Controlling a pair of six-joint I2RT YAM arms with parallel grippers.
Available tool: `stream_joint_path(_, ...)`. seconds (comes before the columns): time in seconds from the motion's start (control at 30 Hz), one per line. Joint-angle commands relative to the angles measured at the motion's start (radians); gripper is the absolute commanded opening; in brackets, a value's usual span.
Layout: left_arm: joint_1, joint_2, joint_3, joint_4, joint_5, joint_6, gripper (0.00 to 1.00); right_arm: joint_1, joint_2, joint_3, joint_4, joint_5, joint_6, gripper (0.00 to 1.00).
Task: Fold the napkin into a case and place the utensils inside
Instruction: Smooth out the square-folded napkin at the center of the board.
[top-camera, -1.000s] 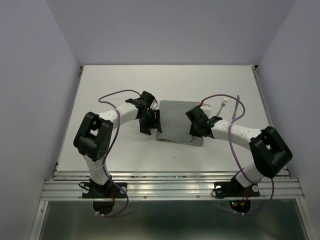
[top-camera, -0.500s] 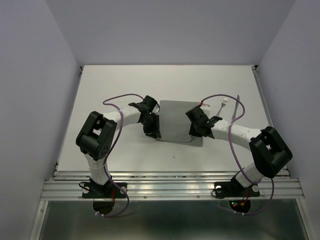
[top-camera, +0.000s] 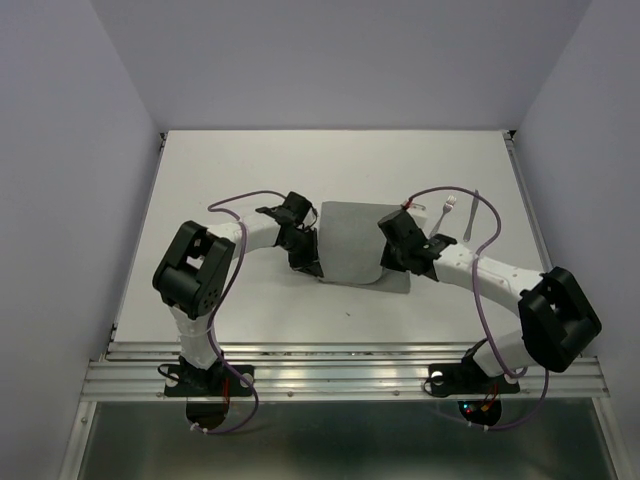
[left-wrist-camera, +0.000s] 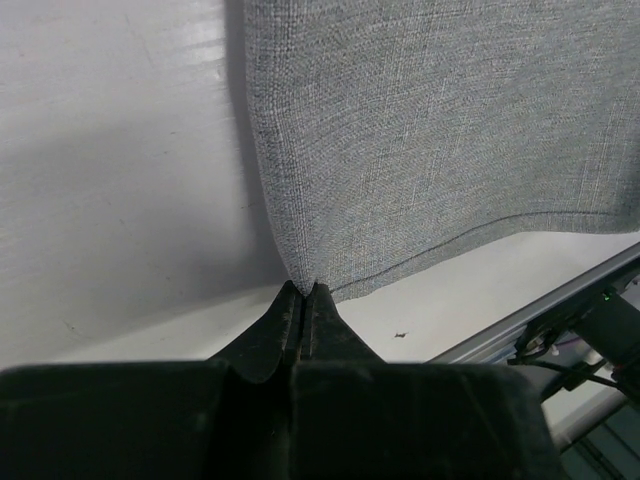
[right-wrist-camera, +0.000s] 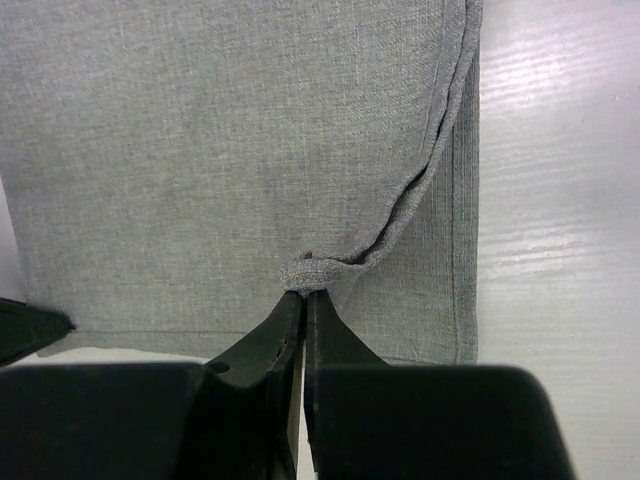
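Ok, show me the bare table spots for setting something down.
Bare: the wide far band of the table between the napkin and the back wall; the left strip outside the left arm; the near patch between napkin and front rail. Crowded: the middle, where left gripper and right gripper pinch the napkin, and far right by the utensils.

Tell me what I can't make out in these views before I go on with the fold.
Utensils: top view, too small to tell fork from knife; outside both wrist views.
Napkin near corners: top view, hidden under the left gripper and right gripper.
Layers pinched by the right gripper: right wrist view, cloth bunches at the tips.
Rest of the Napkin: cut off by the top edge of both wrist views.
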Motion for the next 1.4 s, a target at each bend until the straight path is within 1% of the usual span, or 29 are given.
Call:
stream_joint_path(0.0,0.019,-0.039,-0.027,0.024,0.057,0.032,0.0,0.007,-0.051,-0.058,-0.005,-0.04,0.023,0.02)
stream_joint_path(0.17,0.019,-0.026,-0.046,0.047,0.097,0.031,0.0,0.007,-0.043,-0.153,-0.003,-0.057,0.054,0.08)
stream_joint_path(0.27,0.019,-0.023,-0.058,0.054,0.102,0.029,0.0,0.007,-0.06,-0.186,-0.009,-0.06,0.072,0.14)
stream_joint_path(0.3,0.019,-0.025,-0.06,0.056,0.102,0.029,0.0,0.007,-0.084,-0.192,-0.011,-0.057,0.076,0.27)
stream_joint_path(0.4,0.019,-0.023,-0.067,0.063,0.102,0.028,0.0,0.007,-0.137,-0.192,-0.048,-0.038,0.079,0.46)
stream_joint_path(0.47,0.021,-0.02,-0.072,0.065,0.102,0.026,0.0,0.007,-0.161,-0.18,-0.092,-0.02,0.076,0.48)
stream_joint_path(0.6,0.023,-0.015,-0.079,0.071,0.106,0.026,0.0,0.007,-0.218,-0.166,-0.147,0.026,0.068,0.48)
stream_joint_path(0.63,0.024,-0.015,-0.081,0.073,0.106,0.026,0.0,0.007,-0.235,-0.161,-0.158,0.034,0.065,0.45)
stream_joint_path(0.67,0.024,-0.015,-0.081,0.074,0.106,0.026,0.0,0.007,-0.235,-0.161,-0.158,0.042,0.065,0.42)
stream_joint_path(0.8,0.026,-0.02,-0.087,0.077,0.108,0.026,0.0,0.007,-0.235,-0.141,-0.171,0.058,0.065,0.19)
stream_joint_path(0.93,0.026,-0.015,-0.092,0.085,0.111,0.026,0.0,0.007,-0.192,-0.123,-0.166,0.055,0.063,0.1)
stream_joint_path(1.2,0.027,-0.015,-0.093,0.085,0.114,0.029,0.0,0.007,-0.197,-0.14,-0.163,0.072,0.056,0.09)
stream_joint_path(1.3,0.027,-0.014,-0.095,0.083,0.116,0.031,0.0,0.007,-0.195,-0.137,-0.187,0.094,0.077,0.09)
stream_joint_path(1.37,0.027,-0.015,-0.098,0.086,0.112,0.029,0.0,0.007,-0.222,-0.128,-0.204,0.109,0.086,0.09)
